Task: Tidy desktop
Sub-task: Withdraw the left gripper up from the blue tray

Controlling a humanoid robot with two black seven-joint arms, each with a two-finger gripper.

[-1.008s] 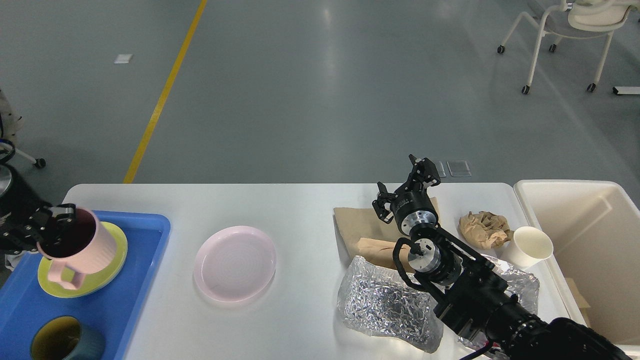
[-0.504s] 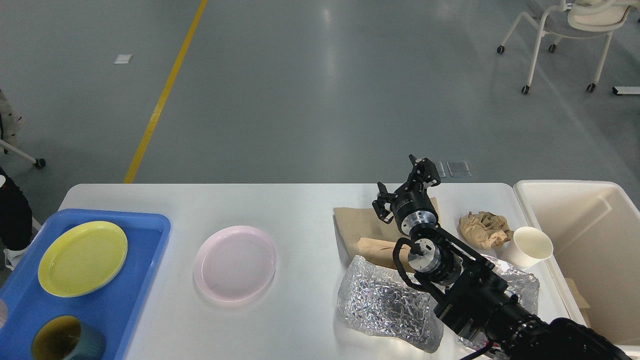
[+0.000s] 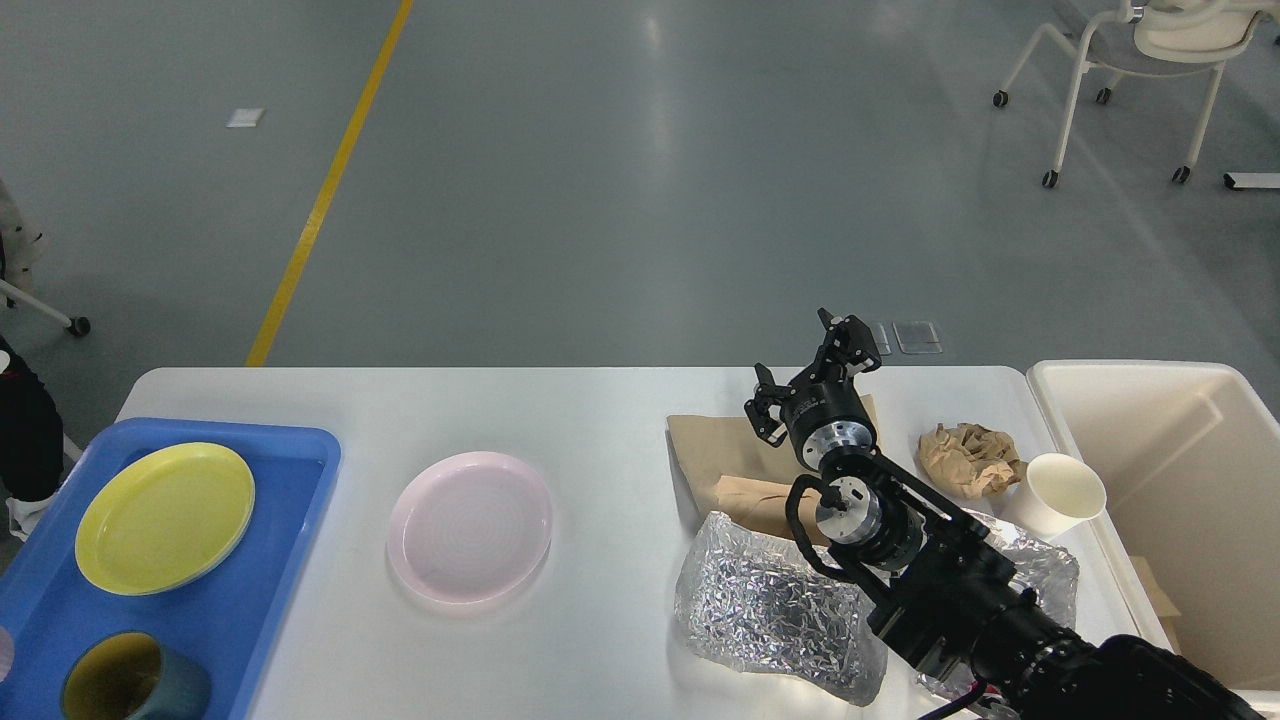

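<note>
The desk (image 3: 600,420) is glossy white. Far left of the black jaws, a blue tray (image 3: 250,600) carries a yellow plate (image 3: 165,517) and a dark teal cup (image 3: 135,685). Between them lies a pale pink plate (image 3: 470,526). Under the jaws is brown paper (image 3: 715,450); nearer, crinkled silver foil (image 3: 770,610). To the right, a cream cup (image 3: 1062,490).

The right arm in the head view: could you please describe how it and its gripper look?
The right arm is black and chunky, with silver metal rings at its joints and a thin black cable looped beside one. Its gripper is black with two short fingers.
</note>
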